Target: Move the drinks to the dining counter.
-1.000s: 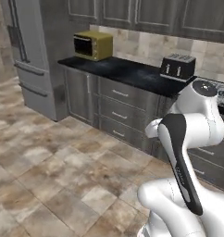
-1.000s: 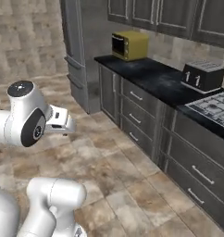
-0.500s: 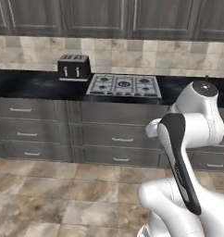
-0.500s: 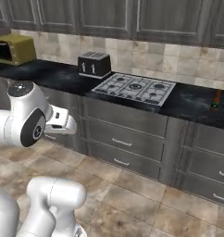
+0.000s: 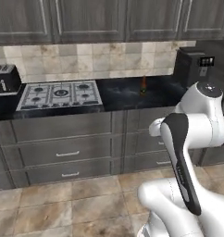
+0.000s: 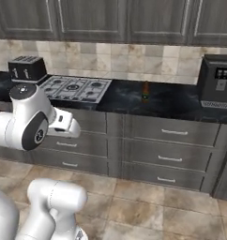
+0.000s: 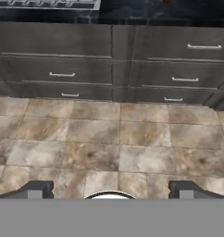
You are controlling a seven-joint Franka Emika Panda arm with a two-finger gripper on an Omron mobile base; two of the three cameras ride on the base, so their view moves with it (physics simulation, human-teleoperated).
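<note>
View: the whole picture is sliding sideways compared with a moment ago, so the base is turning and the kitchen things are not moving by themselves. The yellow microwave is gone from sight; the silver stove top with black burners (image 5: 59, 94) and the black boxy coffee machine (image 5: 195, 67) are now showing.
Drink: one small dark green glass bottle with an orange top (image 5: 143, 85) is standing upright on the black wall desk (image 5: 127, 95), at about 3 o'clock from the stove top and well apart from it. A second bottle cannot be made out.
Meaning: the robot is now facing the drink, so driving closer to the desk comes next, I think.
Tool: the dark two-finger tool (image 7: 109, 190) is pointing down at the brown tiled floor (image 7: 109, 148), tips wide apart, holding nothing.
Room: the floor in front of the grey drawers (image 6: 153, 145) is open. The desk edge is sticking out over the drawers, so the arm is needing to go up and over it.
</note>
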